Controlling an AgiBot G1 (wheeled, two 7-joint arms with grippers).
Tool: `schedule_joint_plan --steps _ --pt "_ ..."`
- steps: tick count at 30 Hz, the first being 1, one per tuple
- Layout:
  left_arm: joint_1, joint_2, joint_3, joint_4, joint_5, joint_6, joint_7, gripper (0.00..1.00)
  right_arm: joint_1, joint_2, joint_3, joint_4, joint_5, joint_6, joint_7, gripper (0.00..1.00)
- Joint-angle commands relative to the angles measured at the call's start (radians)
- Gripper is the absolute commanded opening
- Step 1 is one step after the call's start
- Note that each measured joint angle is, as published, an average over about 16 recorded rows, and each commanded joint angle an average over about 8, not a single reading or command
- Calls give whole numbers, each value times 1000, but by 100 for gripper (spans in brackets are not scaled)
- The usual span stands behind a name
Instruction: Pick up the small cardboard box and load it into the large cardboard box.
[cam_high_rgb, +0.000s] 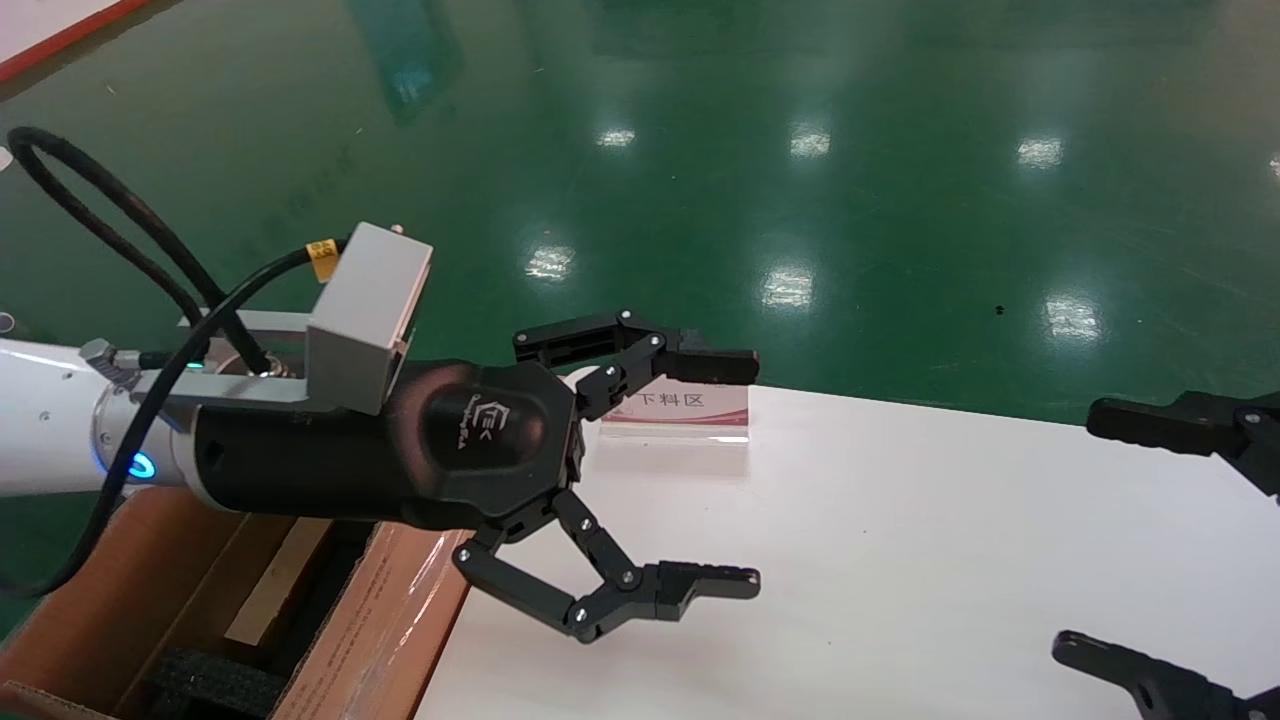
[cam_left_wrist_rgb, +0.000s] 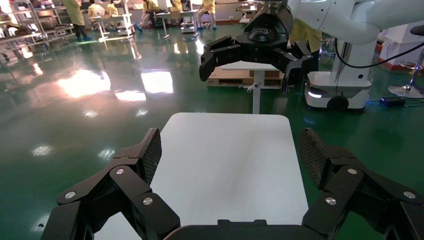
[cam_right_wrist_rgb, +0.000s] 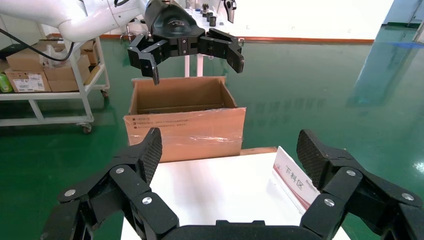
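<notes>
The small cardboard box is not in view. The large cardboard box stands open at the table's left end, with black foam inside. It also shows in the right wrist view, with clear tape and red print on its side. My left gripper is open and empty, held above the white table just right of the large box; in its own view only bare tabletop lies between the jaws. My right gripper is open and empty over the table's right end, as its own view also shows.
A small clear sign stand with red-trimmed print sits at the table's far edge, also in the right wrist view. Green floor surrounds the table. A white cart with cartons stands beyond the large box.
</notes>
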Motion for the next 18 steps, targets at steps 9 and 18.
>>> schedule_joint_plan --steps 9,18 --pt "-5 0 8 1 1 -1 -1 100 0 0 0 0 0 0 0 100" --pt "-8 0 14 3 1 -2 -1 100 0 0 0 0 0 0 0 100"
